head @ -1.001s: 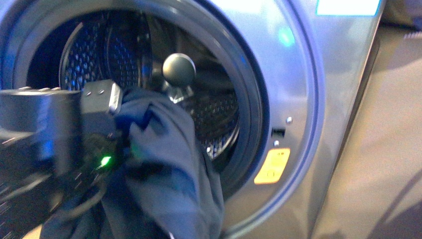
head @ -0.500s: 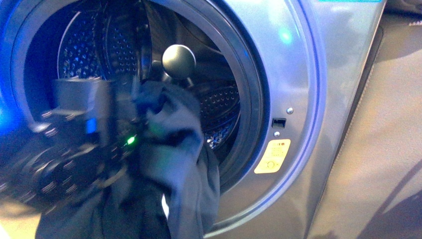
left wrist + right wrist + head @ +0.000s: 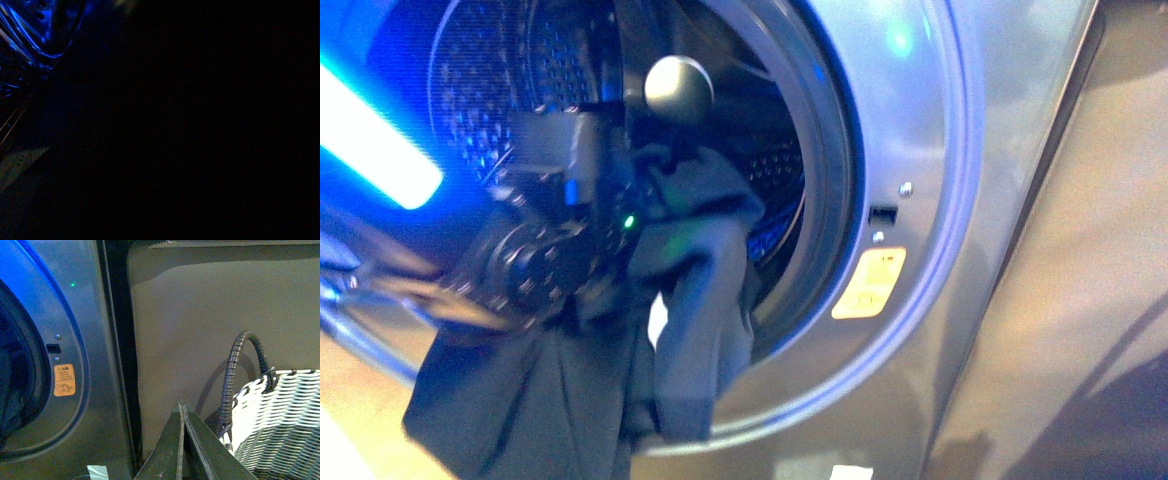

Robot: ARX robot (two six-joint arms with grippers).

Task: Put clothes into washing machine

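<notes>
Dark navy soft fabric clothes (image 3: 700, 270) hang as a floppy bundle from the blurred black left tool (image 3: 645, 185). It is clenched on their bunched top, its fingers buried in the cloth, at the round mouth of the large silver-grey front-loading washing machine (image 3: 940, 120). The tails drape past the mouth's 6 o'clock edge, outside the perforated steel drum (image 3: 490, 90). At 4 o'clock of the mouth sits a yellow warning sticker (image 3: 868, 283). The left wrist view is dark. Beside the machine, the right tool (image 3: 183, 412) is pressed closed on nothing, near a white woven wicker basket (image 3: 280, 425).

Black arm (image 3: 535, 262) (green light (image 3: 628, 221)), dark right claw (image 3: 182, 412)
</notes>
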